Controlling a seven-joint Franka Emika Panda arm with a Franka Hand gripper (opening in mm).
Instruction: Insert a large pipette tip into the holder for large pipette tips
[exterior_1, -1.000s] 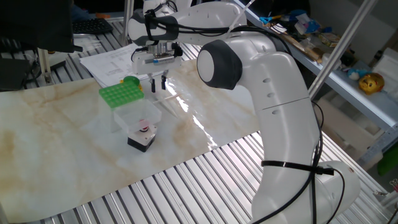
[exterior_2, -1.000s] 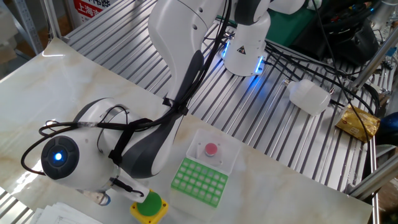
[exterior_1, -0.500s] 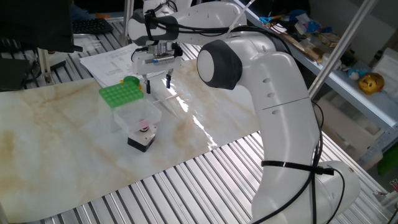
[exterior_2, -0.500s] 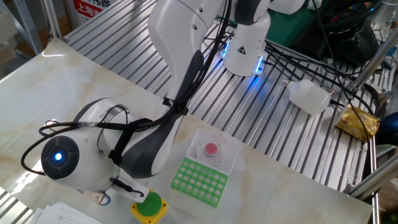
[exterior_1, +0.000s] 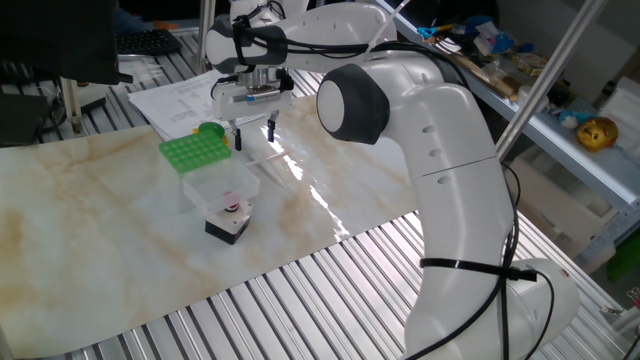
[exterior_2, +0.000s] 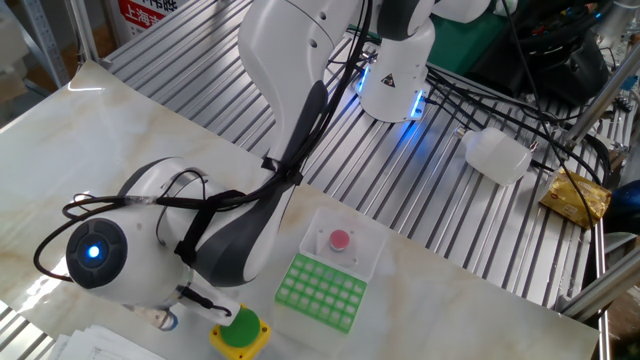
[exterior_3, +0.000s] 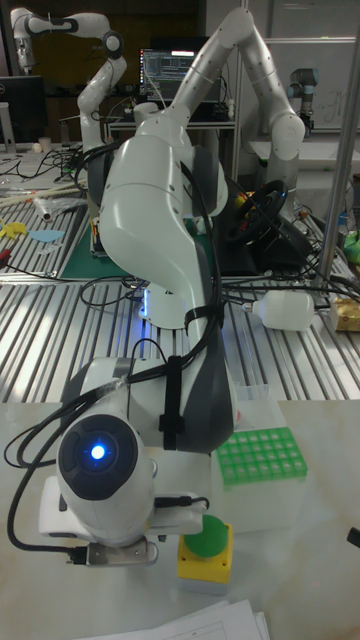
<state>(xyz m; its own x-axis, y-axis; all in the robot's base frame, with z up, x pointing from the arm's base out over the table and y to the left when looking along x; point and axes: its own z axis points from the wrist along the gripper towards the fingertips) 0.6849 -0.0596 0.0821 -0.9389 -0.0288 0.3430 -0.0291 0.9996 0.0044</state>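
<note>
**Hovering with fingers spread beside the green rack**

Large pipette tip (exterior_1: 262, 152) was hard to make out: only a faint pale sliver on the marble under the gripper, not certain. It was not seen in the other two views, where the arm blocked that spot. No tip stood in the holder for large pipette tips (exterior_1: 195, 152), whose hole grid showed empty from above (exterior_2: 322, 290) and in the tall view (exterior_3: 267, 456).

Gripper (exterior_1: 254, 135) pointed down just right of the rack, its two dark fingers (exterior_1: 238, 141) spread apart with nothing visibly between them. Whether the fingertips touched the table could not be told.

Round green-and-yellow knob (exterior_1: 211, 131) sat at the rack's far corner, close to the near finger. Clear plastic box (exterior_1: 215, 185) lay against the rack's front side, and the black box with red button (exterior_1: 229, 218) was at its near end. Papers (exterior_1: 180, 100) lay behind the gripper.

Marble tabletop (exterior_1: 100, 230) was open to the left and front; its right edge met ribbed metal slats (exterior_1: 330, 280).
</note>
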